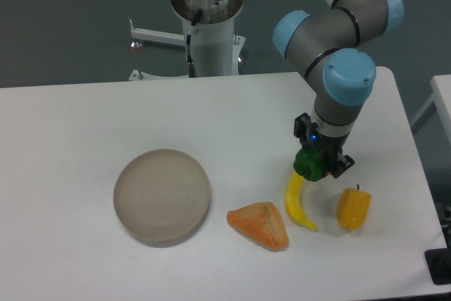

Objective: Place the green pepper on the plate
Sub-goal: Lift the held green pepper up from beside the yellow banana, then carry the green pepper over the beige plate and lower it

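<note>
The green pepper [307,162] is small, glossy and dark green. It sits between the fingers of my gripper [316,167] at the right of the table, just above the top end of a yellow banana. The gripper points straight down and is shut on the pepper, which hides most of the fingers. I cannot tell whether the pepper still touches the table. The plate [162,197] is a round grey-beige dish with a low rim, at the left front of the table, well to the left of the gripper. It holds nothing.
A yellow banana [299,204] lies directly under the gripper. A yellow-orange pepper [354,209] stands to its right. An orange wedge-shaped item [260,225] lies between banana and plate. The robot base [208,26] stands behind the table's far edge. The table's right edge is near.
</note>
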Robot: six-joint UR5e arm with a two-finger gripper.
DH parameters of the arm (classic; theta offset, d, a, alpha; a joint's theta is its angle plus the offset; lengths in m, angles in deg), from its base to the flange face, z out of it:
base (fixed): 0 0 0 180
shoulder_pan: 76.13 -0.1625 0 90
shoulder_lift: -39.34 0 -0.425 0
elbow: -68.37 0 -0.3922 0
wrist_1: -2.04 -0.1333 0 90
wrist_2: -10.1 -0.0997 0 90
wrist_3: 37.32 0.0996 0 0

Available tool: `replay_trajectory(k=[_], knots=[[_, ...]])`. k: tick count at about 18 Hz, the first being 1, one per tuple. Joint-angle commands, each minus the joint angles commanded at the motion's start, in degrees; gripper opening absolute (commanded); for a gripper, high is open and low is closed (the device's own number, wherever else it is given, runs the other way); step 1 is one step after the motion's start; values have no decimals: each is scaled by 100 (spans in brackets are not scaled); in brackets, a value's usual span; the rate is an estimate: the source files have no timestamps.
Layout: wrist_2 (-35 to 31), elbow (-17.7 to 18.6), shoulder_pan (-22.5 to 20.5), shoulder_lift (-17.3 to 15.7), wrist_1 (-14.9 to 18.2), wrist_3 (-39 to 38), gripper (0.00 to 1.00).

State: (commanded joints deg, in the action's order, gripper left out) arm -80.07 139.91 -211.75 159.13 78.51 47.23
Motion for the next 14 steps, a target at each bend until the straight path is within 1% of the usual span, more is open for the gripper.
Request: replay_trajectory(k=[2,5,6,8,9,11,14], knots=[[0,62,0,-17,0,0,13],[9,62,52,-26,9,-79,13],[122,70,70,-26,17,-88,12],[438,237,97,-96,9,-105,11],[474,325,201,-175,0,-210,11],[510,474,535,-298,-9,-665,10],[501,492,1062,-264,-53,-1676,10]])
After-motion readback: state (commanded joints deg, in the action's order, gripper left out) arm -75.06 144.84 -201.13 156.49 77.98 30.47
